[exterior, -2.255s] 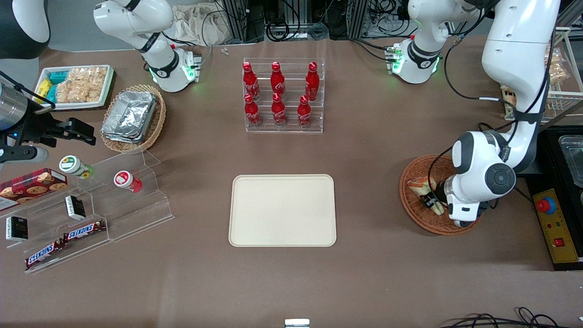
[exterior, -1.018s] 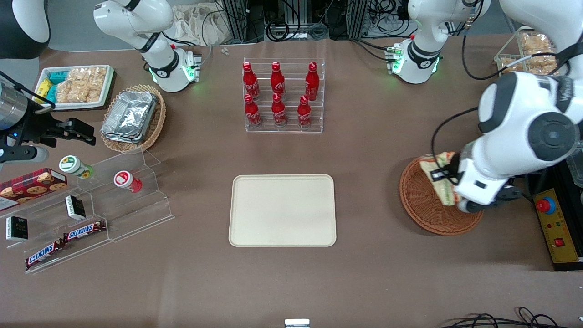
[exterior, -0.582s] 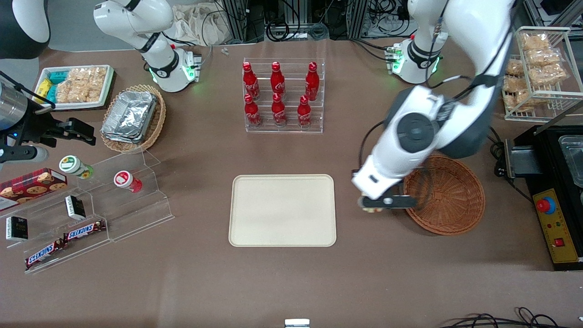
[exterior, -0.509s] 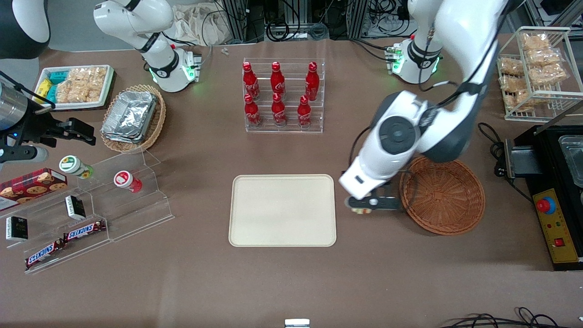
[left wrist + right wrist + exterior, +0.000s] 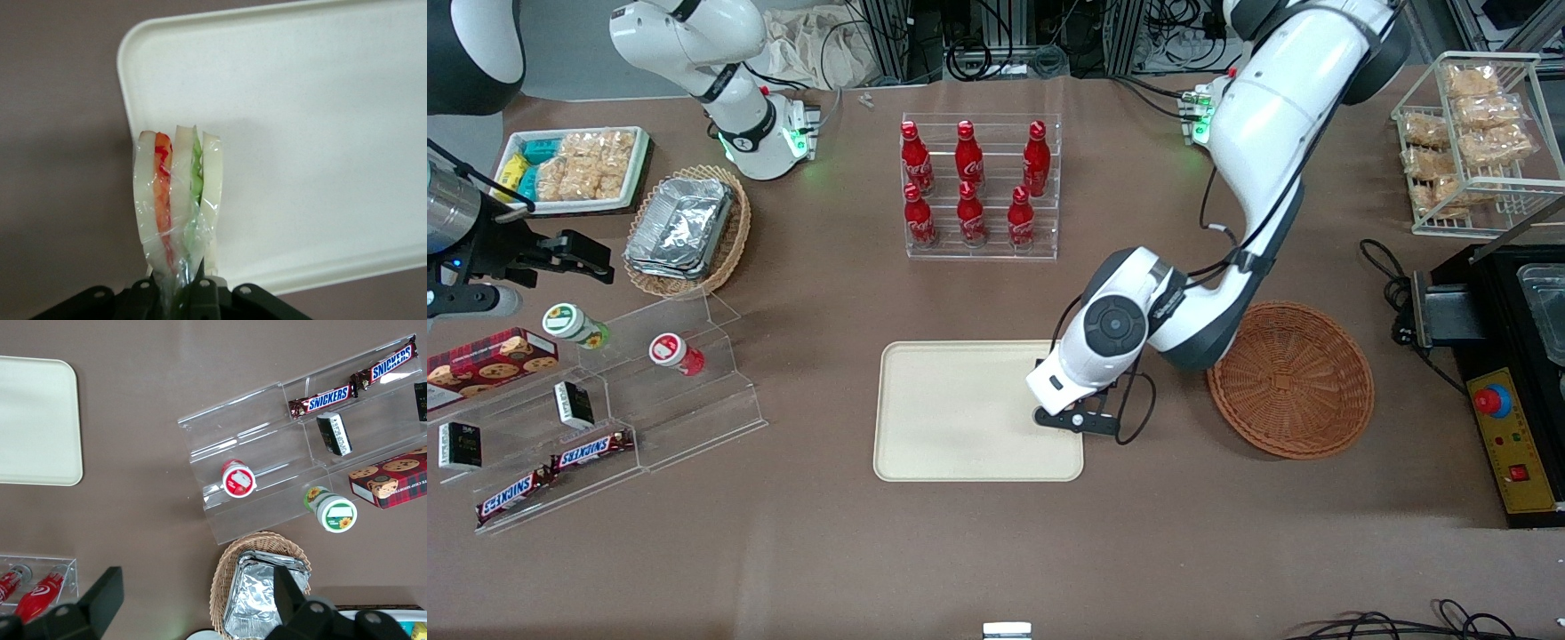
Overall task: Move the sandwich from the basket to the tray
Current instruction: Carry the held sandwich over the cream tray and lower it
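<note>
Sandwich (image 5: pixel 177 200): a plastic-wrapped wedge, three white bread slices with an orange-red layer and a green layer between them. It hangs in the air over the tray's edge nearest the basket, at about 3 o'clock of the tray in the front view, where the wrist hides it.

End effector (image 5: pixel 179 283): clenched on the sandwich at one end, pinching across the stacked slices; the rest of the wedge sticks out free of the fingers.

Tray (image 5: pixel 951 418): cream, flat, low-rimmed, bare, lying on the table (image 5: pixel 996 551).

Basket (image 5: pixel 1294 382): reddish-brown wicker, at 3 o'clock of the tray and apart from it, with nothing in it.

Weight: probably very light; it should carry easily.

Stiffness: soft. The slices look squeezed together at the grip and spread apart toward the free end, so a harder pinch would likely crush the bread.

Surface: the film looks glossy and wrinkled; I judge it slippery, so the wedge could slide or twist between the fingers if swung fast.

Fragility: the wrap should keep the layers from shedding filling, yet dropping it from height could dent a corner.

Where to hold: across the flat faces of the bread, as here, since pressure on the cut edges would push the layers apart.

Setting down: lower until the free end meets the tray, farther in from the rim, then let go.
</note>
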### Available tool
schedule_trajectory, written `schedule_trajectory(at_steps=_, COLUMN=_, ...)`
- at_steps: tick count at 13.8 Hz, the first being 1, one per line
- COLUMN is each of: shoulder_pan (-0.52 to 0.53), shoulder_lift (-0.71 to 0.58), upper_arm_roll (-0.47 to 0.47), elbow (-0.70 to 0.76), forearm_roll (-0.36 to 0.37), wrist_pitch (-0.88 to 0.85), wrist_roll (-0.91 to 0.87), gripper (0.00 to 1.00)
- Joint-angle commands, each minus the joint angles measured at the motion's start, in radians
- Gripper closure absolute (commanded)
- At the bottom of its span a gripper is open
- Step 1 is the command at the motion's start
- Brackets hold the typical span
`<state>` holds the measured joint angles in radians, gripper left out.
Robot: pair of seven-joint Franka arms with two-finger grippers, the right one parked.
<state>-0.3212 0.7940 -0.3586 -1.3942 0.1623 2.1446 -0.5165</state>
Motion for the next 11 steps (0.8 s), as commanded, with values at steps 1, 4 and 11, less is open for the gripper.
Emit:
schedule_trajectory(at_steps=1, shoulder_pan=-0.019, shoulder_lift=0.037, upper_arm_roll=0.004, elbow=0.049, forearm_roll=0.016, wrist_pitch=0.024, wrist_roll=0.001, gripper=1.0)
schedule_trajectory(at_steps=4, shoulder_pan=-0.019, shoulder_lift=0.05, upper_arm_roll=0.004, elbow=0.049, forearm_roll=0.017, wrist_pitch=0.026, wrist_roll=-0.013, gripper=0.64)
schedule_trajectory(at_steps=11, shoulder_pan=-0.007, shoulder_lift=0.021, upper_arm_roll=0.006, elbow=0.05, forearm_roll=0.006, wrist_pitch=-0.024, wrist_roll=-0.013, gripper=0.01)
